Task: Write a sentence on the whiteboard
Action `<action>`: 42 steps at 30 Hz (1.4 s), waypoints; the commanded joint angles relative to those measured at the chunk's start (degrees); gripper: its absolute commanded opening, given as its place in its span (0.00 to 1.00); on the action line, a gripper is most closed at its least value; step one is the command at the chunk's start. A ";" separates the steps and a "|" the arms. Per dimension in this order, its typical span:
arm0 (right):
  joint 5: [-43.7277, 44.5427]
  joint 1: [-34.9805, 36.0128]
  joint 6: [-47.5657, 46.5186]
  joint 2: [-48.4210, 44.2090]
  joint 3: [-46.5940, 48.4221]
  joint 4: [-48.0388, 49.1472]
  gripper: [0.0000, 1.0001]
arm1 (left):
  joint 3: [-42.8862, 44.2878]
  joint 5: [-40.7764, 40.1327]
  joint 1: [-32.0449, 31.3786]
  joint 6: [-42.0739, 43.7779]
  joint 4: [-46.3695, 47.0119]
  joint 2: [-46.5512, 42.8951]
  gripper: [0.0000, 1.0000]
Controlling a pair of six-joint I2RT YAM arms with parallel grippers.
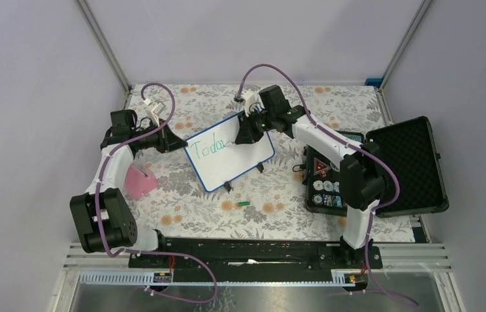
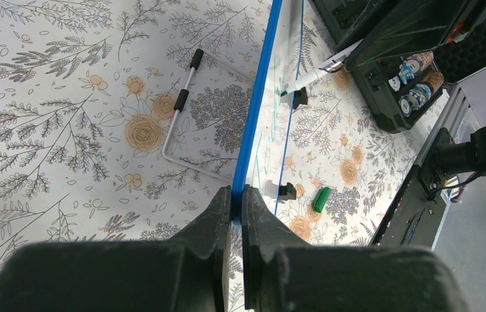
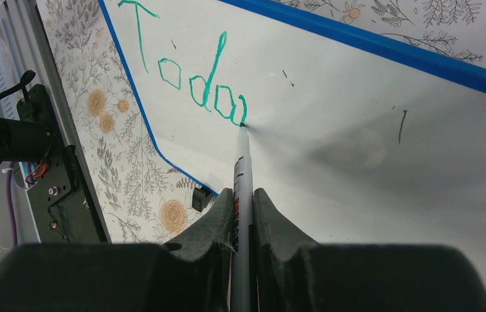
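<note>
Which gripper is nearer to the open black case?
Right. The right gripper, shut on a marker, is at the face of the whiteboard that stands tilted beside the case. The left gripper clamps the whiteboard's opposite edge, away from the case.

Bright, even light falls from above. A soft grey shadow lies on the whiteboard [image 3: 370, 84] ahead and right of the right fingers [image 3: 211, 221], past the marker [image 3: 242, 169]. The left fingers [image 2: 214, 221] look dark, blurred up close.
</note>
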 commanded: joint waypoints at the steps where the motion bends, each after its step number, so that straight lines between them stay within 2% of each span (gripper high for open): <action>1: 3.11 -0.60 -1.41 -1.48 -0.43 0.94 0.00 | 1.79 -0.92 -0.29 1.76 1.41 -1.54 0.00; 28: 3.76 -1.93 0.43 0.24 6.04 0.59 0.00 | 1.79 -1.03 -0.33 1.81 1.37 -1.63 0.00; 42: 2.50 -1.91 0.43 -0.19 3.34 0.67 0.00 | 1.96 -0.92 -0.26 1.64 1.40 -1.46 0.00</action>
